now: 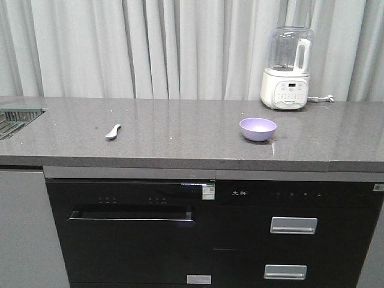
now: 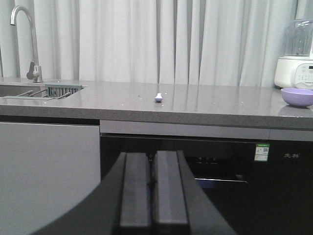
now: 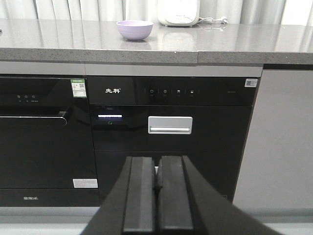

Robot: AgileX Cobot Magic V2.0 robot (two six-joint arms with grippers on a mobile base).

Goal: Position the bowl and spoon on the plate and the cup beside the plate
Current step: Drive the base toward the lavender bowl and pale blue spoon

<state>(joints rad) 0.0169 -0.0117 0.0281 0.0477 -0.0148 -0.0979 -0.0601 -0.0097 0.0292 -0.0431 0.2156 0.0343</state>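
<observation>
A small lavender bowl (image 1: 258, 128) stands upright on the grey counter, right of centre; it also shows as the bowl (image 2: 297, 97) and the bowl (image 3: 134, 29) in the wrist views. A pale spoon (image 1: 113, 131) lies on the counter to the left, seen end-on as the spoon (image 2: 159, 97). The plate and the cup are out of view. My left gripper (image 2: 152, 161) is shut and empty, above counter height. My right gripper (image 3: 158, 164) is likewise shut with nothing in it, above counter height.
A white blender (image 1: 287, 69) with a clear jar stands at the counter's back right. A sink with a drying rack (image 1: 18, 116) and a tap (image 2: 27, 39) lies at the far left. Black appliance fronts (image 1: 180, 234) sit under the counter; curtains hang behind.
</observation>
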